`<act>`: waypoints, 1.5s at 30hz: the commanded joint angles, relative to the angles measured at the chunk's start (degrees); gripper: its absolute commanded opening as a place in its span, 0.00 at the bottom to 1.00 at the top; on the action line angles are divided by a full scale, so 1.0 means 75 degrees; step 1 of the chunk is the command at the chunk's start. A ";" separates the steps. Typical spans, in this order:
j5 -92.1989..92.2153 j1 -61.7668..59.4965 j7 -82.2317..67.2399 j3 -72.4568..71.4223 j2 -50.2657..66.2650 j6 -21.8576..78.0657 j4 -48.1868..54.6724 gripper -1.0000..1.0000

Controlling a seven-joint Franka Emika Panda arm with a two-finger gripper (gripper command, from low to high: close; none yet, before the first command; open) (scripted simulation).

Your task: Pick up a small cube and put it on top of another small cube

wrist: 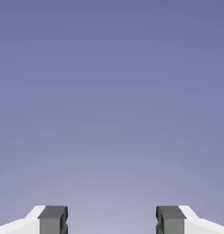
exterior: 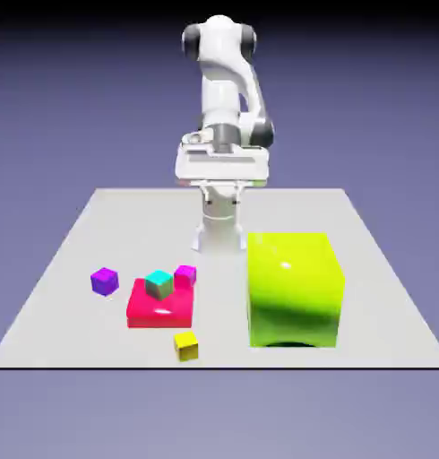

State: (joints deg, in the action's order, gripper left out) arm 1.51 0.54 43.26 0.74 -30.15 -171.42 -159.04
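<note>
While the gripper (wrist: 112,219) hangs empty, jaws apart, nothing's grasped, so you reach for the small yellow cube (exterior: 186,345) just before the red slab (exterior: 159,305).

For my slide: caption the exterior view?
Panda arm raised, gripper open, above table with yellow cube, other cubes, lime-green block.

Grey table (exterior: 80,260) carries lime-green block (exterior: 293,289), red slab (exterior: 160,309), yellow cube (exterior: 186,345), purple cube (exterior: 104,281).

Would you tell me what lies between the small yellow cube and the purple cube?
In the exterior view, the front-left corner of the flat red block lies roughly between the small yellow cube and the purple cube; otherwise bare table.
</note>
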 commanded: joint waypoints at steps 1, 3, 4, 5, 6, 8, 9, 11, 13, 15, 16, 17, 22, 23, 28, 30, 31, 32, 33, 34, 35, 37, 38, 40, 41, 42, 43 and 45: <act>0.0167 -0.0016 0.0089 0.0082 0.0277 0.0286 0.0217 0.50; 0.0502 -0.0048 0.0266 0.0246 0.0831 0.0857 0.0649 0.50; 0.0669 -0.0065 0.0355 0.0328 0.1108 0.1143 0.0866 0.50; 0.0836 -0.0081 0.0443 0.0410 0.1385 0.1429 0.1082 0.50; 0.1004 -0.0097 0.0532 0.0492 0.1662 0.1714 0.1298 0.50; 0.1338 -0.0129 0.0709 0.0656 0.2215 0.2286 0.1731 0.50; 0.1505 -0.0145 0.0798 0.0738 0.2492 0.2571 0.1947 0.50; 0.1840 -0.0178 0.0975 0.0902 0.3046 0.3143 0.2380 0.50; 0.2174 -0.0210 0.1152 0.1065 0.3600 0.3714 0.2813 0.50; 0.2509 -0.0242 0.1329 0.1229 0.4153 0.4285 0.3245 0.50; 0.2676 -0.0259 0.1418 0.1311 0.4430 0.4571 0.3462 0.50; 0.2843 -0.0275 0.1507 0.1393 0.4707 0.4857 0.3678 0.50; 0.3680 -0.0355 0.1950 0.1803 0.6091 0.6285 0.4760 0.50; 0.3847 -0.0372 0.2038 0.1885 0.6368 0.6571 0.4976 0.50; 0.4683 -0.0452 0.2481 0.2295 0.7753 0.7999 0.6058 0.50; 0.5018 -0.0485 0.2658 0.2458 0.8306 0.8570 0.6491 0.50; 0.5185 -0.0501 0.2747 0.2540 0.8583 0.8856 0.6707 0.50; 0.5352 -0.0517 0.2836 0.2622 0.8860 0.9142 0.6923 0.50; 0.5519 -0.0533 0.2924 0.2704 0.9137 0.9427 0.7140 0.50; 0.5586 -0.0540 0.2960 0.2737 0.9248 0.9542 0.7226 0.50; 0.5586 -0.0540 0.2960 0.2737 0.9248 0.9542 0.7226 0.50; 0.5965 -0.0381 0.2695 0.2484 0.9630 0.8878 0.6903 0.50; 0.6088 -0.0330 0.2610 0.2402 0.9754 0.8664 0.6799 0.50; 0.6088 -0.0330 0.2610 0.2402 0.9754 0.8664 0.6799 0.00; 0.5899 -0.0409 0.2742 0.2529 0.9563 0.8995 0.6960 0.00; 0.5709 -0.0488 0.2874 0.2655 0.9372 0.9327 0.7122 0.00; 0.5618 -0.0484 0.2868 0.2822 0.9150 0.9584 0.7297 0.00; 0.5114 -0.0437 0.2324 0.3010 0.8708 0.9526 0.7225 0.00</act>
State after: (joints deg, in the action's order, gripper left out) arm 40.01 -2.74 60.67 23.32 35.16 -100.00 -104.86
